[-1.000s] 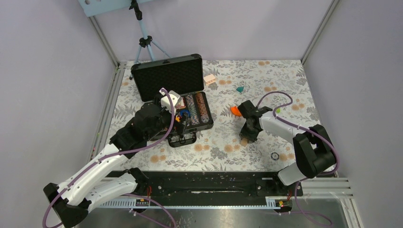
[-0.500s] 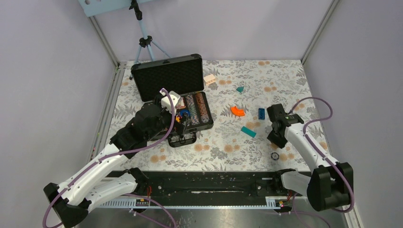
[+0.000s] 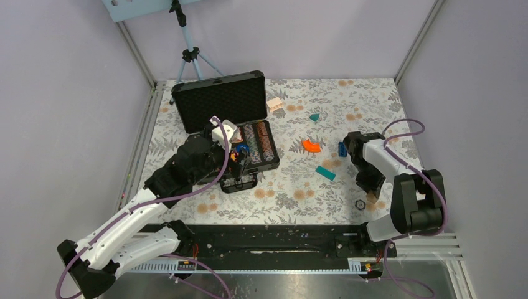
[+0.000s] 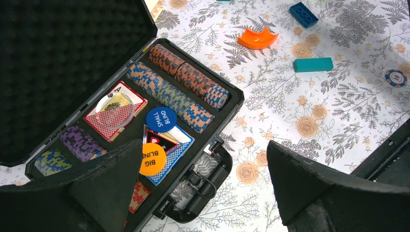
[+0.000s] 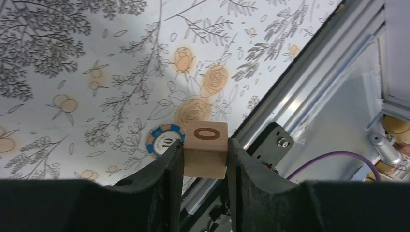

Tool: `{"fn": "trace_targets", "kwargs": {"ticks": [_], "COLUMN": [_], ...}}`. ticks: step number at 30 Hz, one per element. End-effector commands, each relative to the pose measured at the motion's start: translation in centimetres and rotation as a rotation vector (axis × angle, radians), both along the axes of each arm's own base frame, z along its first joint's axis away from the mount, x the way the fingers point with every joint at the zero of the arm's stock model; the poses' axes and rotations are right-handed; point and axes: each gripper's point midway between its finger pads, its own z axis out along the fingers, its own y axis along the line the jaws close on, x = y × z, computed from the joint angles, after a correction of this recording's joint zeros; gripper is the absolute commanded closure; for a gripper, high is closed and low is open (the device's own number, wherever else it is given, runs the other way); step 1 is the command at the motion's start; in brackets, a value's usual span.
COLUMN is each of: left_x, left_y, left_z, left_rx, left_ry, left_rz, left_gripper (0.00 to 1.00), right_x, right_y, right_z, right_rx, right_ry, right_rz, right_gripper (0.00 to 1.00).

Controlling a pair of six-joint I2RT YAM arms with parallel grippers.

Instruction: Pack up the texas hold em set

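Observation:
The black briefcase (image 3: 219, 99) of the texas hold em set lies open at the left, foam-lined lid up. Its tray (image 4: 227, 113) holds rows of striped chips (image 4: 186, 77), card decks, a blue disc (image 4: 161, 119) and an orange disc (image 4: 153, 158). My left gripper (image 4: 204, 145) hangs open above the case's handle (image 4: 212, 179), holding nothing. One blue chip (image 5: 163, 140) lies loose on the cloth near the front right edge (image 3: 360, 204). Just above it, my right gripper (image 5: 205, 144) is shut on a wooden cube (image 5: 205, 157) marked with a 0.
An orange curved block (image 3: 311, 146), a teal bar (image 3: 325, 172), a blue brick (image 3: 342, 148), a small teal piece (image 3: 315, 116) and a pale block (image 3: 274, 104) lie on the floral cloth. A metal rail (image 5: 290, 111) runs along the near edge. A tripod (image 3: 188, 56) stands behind the case.
My right arm swung from the middle of the cloth to the right front, carrying the wooden cube, and now hovers by the loose chip. The left arm has not moved.

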Motion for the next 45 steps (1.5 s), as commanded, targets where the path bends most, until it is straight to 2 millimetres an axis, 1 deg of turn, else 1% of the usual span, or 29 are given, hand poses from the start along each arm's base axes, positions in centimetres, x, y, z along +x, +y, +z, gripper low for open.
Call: {"fn": "trace_targets", "kwargs": {"ticks": [1,7,12,14,17,19,23,25,27,33,37,40,45], "left_x": [0.0,-0.3,-0.5,-0.5,-0.6,-0.6,-0.6,-0.6,-0.5,-0.1,-0.1,0.0,0.0], "left_y": [-0.7,-1.0,-1.0,-1.0,-1.2,-1.1,-1.0,-0.9,-0.7,-0.2,-0.1,0.0,0.1], "left_z": [1.5,1.7,1.8,1.9,1.8,1.9,1.9,1.8,1.7,1.5,1.2,1.0,0.9], "left_rx": [-0.058,-0.073,-0.083,-0.087,-0.087,-0.088,-0.085,-0.081,-0.075,-0.058,-0.048,-0.042,-0.036], "left_ry": [-0.034,-0.032,-0.036,-0.036,-0.034,-0.036,-0.041,-0.042,-0.046,-0.057,-0.054,-0.051,-0.052], "left_rz": [-0.028,-0.044,-0.049,-0.053,-0.058,-0.057,-0.052,-0.051,-0.04,-0.016,-0.012,-0.008,0.0], "left_gripper": [0.01,0.01,0.01,0.01,0.01,0.01,0.01,0.01,0.01,0.01,0.01,0.01,0.01], "right_x": [-1.0,-1.4,-2.4,-2.2,-1.7,-1.7,-1.6,-1.7,-1.7,-1.4,-1.6,-1.4,-0.9], "right_y": [-1.4,-1.7,-1.6,-1.5,-1.3,-1.3,-0.6,0.1,0.2,1.1,2.2,2.2,2.8], "right_z": [1.6,2.0,0.8,0.7,1.1,1.0,0.4,-0.6,-0.6,-1.3,-2.8,-2.7,-2.9], "right_rx": [-0.099,-0.146,-0.178,-0.198,-0.229,-0.237,-0.208,-0.172,-0.175,-0.125,-0.043,-0.046,-0.037], "right_ry": [0.022,-0.014,0.018,0.029,0.034,0.042,0.027,0.025,0.027,0.006,-0.005,-0.008,-0.013], "right_rz": [-0.035,-0.104,-0.16,-0.155,-0.139,-0.133,-0.114,-0.1,-0.09,-0.057,-0.047,-0.036,-0.014], "right_gripper": [1.0,1.0,1.0,1.0,1.0,1.0,1.0,1.0,1.0,1.0,1.0,1.0,1.0]}}
